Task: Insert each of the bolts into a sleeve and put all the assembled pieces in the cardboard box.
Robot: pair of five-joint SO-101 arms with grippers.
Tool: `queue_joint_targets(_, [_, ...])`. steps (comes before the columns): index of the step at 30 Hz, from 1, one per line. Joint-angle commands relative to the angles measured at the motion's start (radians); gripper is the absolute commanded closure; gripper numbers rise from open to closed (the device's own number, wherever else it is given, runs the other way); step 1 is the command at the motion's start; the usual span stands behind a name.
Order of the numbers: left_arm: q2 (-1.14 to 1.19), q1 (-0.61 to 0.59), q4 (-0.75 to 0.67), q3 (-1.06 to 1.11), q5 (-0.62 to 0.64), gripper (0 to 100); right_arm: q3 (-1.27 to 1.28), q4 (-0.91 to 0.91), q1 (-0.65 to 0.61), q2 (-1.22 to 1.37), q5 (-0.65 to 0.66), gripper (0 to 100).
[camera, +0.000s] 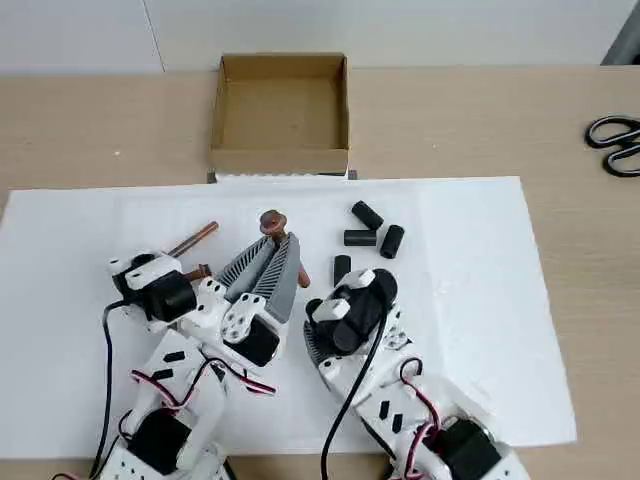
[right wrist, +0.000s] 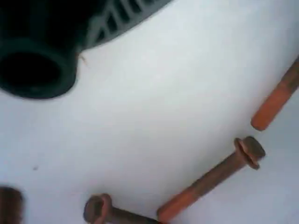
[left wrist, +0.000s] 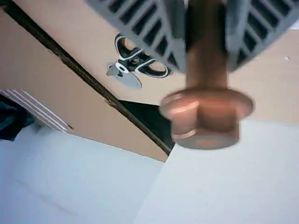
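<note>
Tightly in the closed left claw (left wrist: 205,32), bolt (left wrist: 205,112); in closed right claw (right wrist: 70,28), sleeve (right wrist: 35,70).

This looks like a small robotics lab or maker's bench rather than a home room. A pale wood-grain tabletop (camera: 90,120) stands against a plain white wall (camera: 400,30), and a white sheet (camera: 480,330) is spread over it as a work area. At 6 o'clock the left arm (camera: 220,310) and the right arm (camera: 355,310), both small and white, show bare black servo motors and exposed wiring (camera: 160,385). Copper-coloured bolts (camera: 193,240) and black sleeves (camera: 367,215) lie on the sheet. A cardboard box (camera: 280,160) sits at 12 o'clock and scissors (camera: 615,145) at 2 o'clock.
</note>
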Motion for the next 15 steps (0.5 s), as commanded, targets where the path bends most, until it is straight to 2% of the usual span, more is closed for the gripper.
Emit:
queue_joint_targets(1, [-0.014,0.003,-0.031,-0.008,0.014,100,-0.006,-0.030,-0.001,-0.008,-0.009,99.5])
queue_joint_targets(9, [-0.014,0.032,0.044,-0.008,0.014,100,-0.005,-0.073,0.001,-0.008,-0.008,99.5])
queue_joint_targets(15, [-0.014,0.072,0.046,-0.008,0.014,100,-0.005,-0.073,0.001,-0.008,-0.008,99.5])
